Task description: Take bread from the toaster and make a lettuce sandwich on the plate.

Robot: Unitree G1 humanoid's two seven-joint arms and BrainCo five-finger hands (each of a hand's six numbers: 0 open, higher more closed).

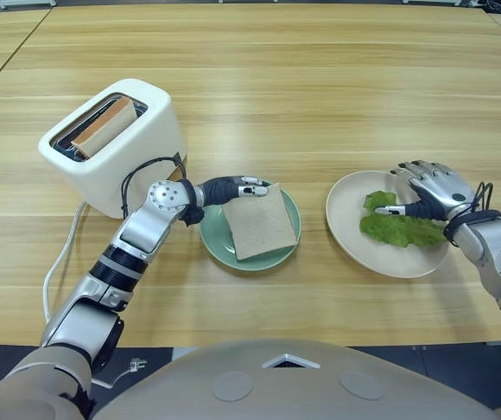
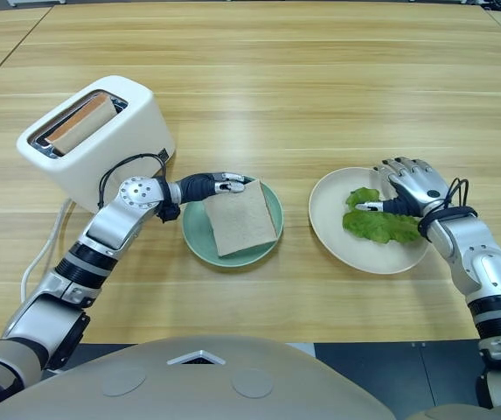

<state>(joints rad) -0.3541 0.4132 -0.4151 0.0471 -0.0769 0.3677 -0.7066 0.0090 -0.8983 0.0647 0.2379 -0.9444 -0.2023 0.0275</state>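
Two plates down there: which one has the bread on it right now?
The smaller green plate, by the left hand near the toaster: a bread slice lies on it. The cream plate by the right hand holds lettuce.

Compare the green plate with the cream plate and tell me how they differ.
The green plate looks smaller; the cream plate looks wider. The green plate carries a slice of bread, the cream plate a leaf of lettuce. The green plate lies by the left hand, the cream plate under the right hand. Both are round and lie flat on the wooden table.
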